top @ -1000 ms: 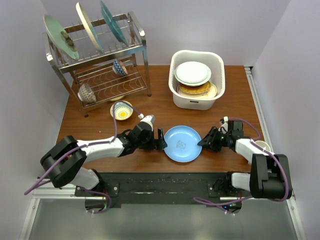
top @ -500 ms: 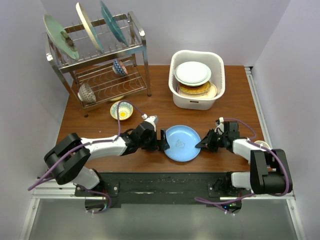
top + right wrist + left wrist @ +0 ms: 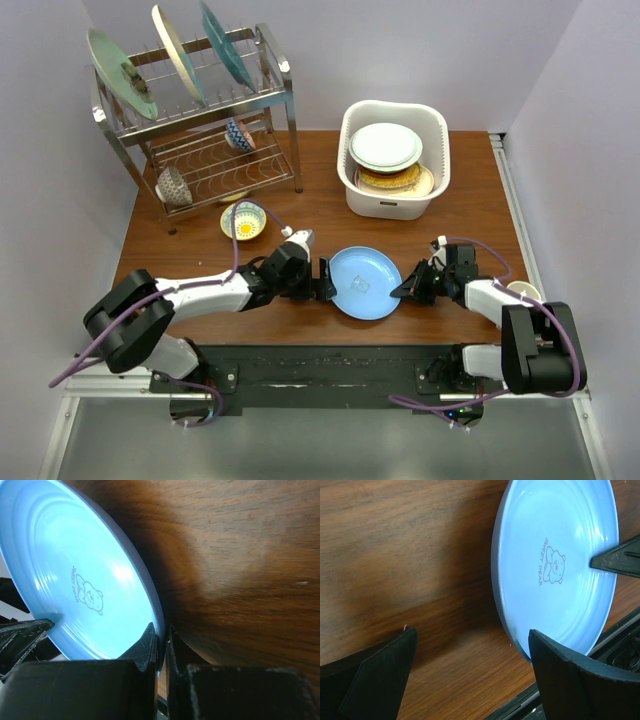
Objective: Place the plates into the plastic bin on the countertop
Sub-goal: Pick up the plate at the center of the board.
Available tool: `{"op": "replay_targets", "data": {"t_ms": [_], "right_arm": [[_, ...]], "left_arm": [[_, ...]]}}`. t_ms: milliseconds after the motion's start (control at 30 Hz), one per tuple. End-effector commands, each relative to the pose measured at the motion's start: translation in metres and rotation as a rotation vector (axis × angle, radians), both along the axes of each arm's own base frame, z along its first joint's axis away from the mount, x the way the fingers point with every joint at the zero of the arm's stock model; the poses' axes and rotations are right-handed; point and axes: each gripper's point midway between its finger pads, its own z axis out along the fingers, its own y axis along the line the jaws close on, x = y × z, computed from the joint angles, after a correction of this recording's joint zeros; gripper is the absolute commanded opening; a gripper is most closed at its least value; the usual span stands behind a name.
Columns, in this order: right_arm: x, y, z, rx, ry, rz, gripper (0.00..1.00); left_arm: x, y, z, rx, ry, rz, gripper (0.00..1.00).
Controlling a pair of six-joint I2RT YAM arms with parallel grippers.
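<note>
Right gripper (image 3: pixel 405 287), seen from overhead, is clamped on the right edge of the blue plate (image 3: pixel 363 283). The plate lies at the near middle of the table (image 3: pixel 480 200), well short of the plastic bin (image 3: pixel 395 208) at the back. My left gripper (image 3: pixel 325 280) stands wide at the plate's left edge, holding nothing. The bin holds a stack of plates (image 3: pixel 386 147).

On the left wrist camera the plate looks tilted, its left side down on the wood. One of my spread fingers (image 3: pixel 560 675) sits just beside the rim; I cannot tell whether it touches.

On the right wrist camera the two fingers pinch only the thin rim, lifted slightly off the table.

My worry is that grip. A shallow bite on a smooth rim may let the plate swing or slide out once its full weight leaves the wood. The left finger, so near, could snag the edge as I lift. At the bin, a drooping plate could strike the rolled rim or land hard on the stack.
</note>
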Motion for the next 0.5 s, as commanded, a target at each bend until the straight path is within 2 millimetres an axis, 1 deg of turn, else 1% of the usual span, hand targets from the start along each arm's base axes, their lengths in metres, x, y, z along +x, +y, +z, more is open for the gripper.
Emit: {"op": "replay_targets", "data": {"t_ms": [0, 67, 100, 233, 267, 300, 333, 467], "right_arm": [[-0.001, -0.007, -0.001, -0.055, 0.004, -0.014, 0.00], [0.002, -0.009, 0.003, -0.066, -0.008, -0.017, 0.00], [0.003, -0.009, 0.005, -0.067, -0.011, -0.016, 0.00], [0.010, -0.010, 0.016, -0.073, -0.037, -0.027, 0.00], [0.011, -0.011, 0.018, -0.077, -0.043, -0.025, 0.00], [0.011, -0.011, 0.020, -0.083, -0.041, -0.024, 0.00], [0.017, -0.011, 0.025, -0.082, -0.057, -0.025, 0.00], [0.023, -0.012, 0.035, -0.090, -0.077, -0.020, 0.00]], "left_arm": [[0.011, -0.002, 0.026, -0.028, -0.077, 0.023, 0.98], [0.012, 0.000, 0.030, -0.036, -0.089, 0.035, 0.98], [0.013, 0.002, 0.036, -0.044, -0.108, 0.051, 0.98], [0.017, 0.011, 0.050, -0.061, -0.154, 0.091, 0.98], [0.015, 0.017, 0.047, -0.040, -0.142, 0.104, 0.98], [0.017, 0.020, 0.052, -0.040, -0.161, 0.124, 0.98], [0.017, 0.022, 0.053, -0.040, -0.166, 0.130, 0.98], [0.019, 0.030, 0.061, -0.049, -0.189, 0.169, 0.98]]}}
